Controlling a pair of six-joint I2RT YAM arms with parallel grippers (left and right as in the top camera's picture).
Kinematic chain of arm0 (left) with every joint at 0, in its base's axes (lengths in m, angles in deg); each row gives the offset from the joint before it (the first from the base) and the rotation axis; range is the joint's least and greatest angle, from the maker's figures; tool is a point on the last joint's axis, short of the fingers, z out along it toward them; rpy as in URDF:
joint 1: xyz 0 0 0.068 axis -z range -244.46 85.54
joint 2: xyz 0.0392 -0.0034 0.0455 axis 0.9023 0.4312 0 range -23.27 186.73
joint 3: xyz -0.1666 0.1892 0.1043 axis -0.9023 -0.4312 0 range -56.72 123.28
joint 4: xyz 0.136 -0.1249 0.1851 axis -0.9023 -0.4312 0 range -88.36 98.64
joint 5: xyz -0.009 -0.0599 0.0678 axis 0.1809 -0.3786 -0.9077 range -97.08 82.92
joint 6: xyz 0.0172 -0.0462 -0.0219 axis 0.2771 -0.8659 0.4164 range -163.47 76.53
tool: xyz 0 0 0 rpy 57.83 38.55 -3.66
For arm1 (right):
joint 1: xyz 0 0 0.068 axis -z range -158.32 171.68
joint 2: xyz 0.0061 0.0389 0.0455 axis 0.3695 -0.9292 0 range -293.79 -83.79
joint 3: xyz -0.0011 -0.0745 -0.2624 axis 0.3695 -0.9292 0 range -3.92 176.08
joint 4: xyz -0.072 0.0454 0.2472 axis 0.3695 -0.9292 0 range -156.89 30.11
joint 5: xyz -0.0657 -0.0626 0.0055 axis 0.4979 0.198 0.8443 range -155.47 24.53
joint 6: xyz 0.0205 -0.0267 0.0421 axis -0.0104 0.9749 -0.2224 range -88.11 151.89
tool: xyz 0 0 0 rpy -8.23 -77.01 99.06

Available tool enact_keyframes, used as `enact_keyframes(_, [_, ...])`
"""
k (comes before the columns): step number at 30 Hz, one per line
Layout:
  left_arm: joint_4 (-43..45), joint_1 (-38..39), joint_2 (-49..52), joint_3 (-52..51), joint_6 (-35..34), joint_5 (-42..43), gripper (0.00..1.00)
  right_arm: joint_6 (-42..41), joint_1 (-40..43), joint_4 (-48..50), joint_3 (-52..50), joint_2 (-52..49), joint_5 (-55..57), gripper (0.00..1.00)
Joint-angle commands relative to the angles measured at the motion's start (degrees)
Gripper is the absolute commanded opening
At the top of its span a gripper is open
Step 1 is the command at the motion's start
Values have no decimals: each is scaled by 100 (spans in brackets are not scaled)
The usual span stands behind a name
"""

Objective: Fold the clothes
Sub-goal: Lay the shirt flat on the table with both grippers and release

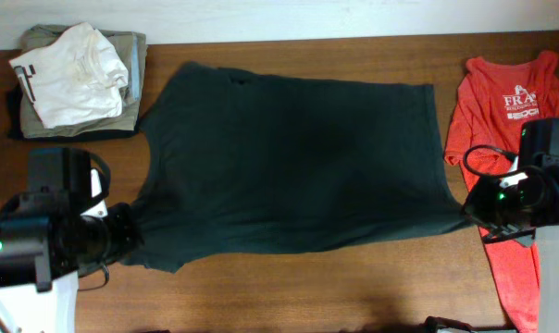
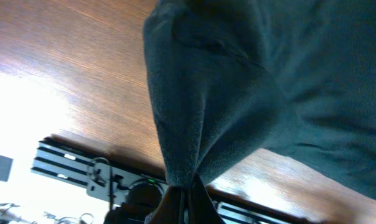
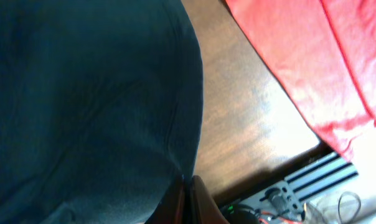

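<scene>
Top (image 1: 289, 166) lay flat across desk (image 1: 289, 287). My left hand (image 2: 187, 198) pinched its near strap corner, right hand (image 3: 187, 186) its near hem corner. Thin, limp, light fabric, likely to sag; corner holds looked right.

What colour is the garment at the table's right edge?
The garment is red with white lettering; overhead shows it best.

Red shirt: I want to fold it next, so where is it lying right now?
In the overhead view the red shirt lies at the table's right end, just right of the black top, partly under the right arm.
</scene>
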Motion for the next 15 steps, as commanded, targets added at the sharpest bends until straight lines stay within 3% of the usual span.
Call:
enact_keyframes(1, [-4,-17,-501,-31,-308,295,1,-415,28,46,-61,407,195,4])
enact_keyframes(7, [-2,-17,-1259,-33,-638,-28,1,-411,28,44,-61,909,321,4])
enact_keyframes(15, [1036,-17,-356,-896,-656,-415,1,-413,28,350,-109,-37,358,4])
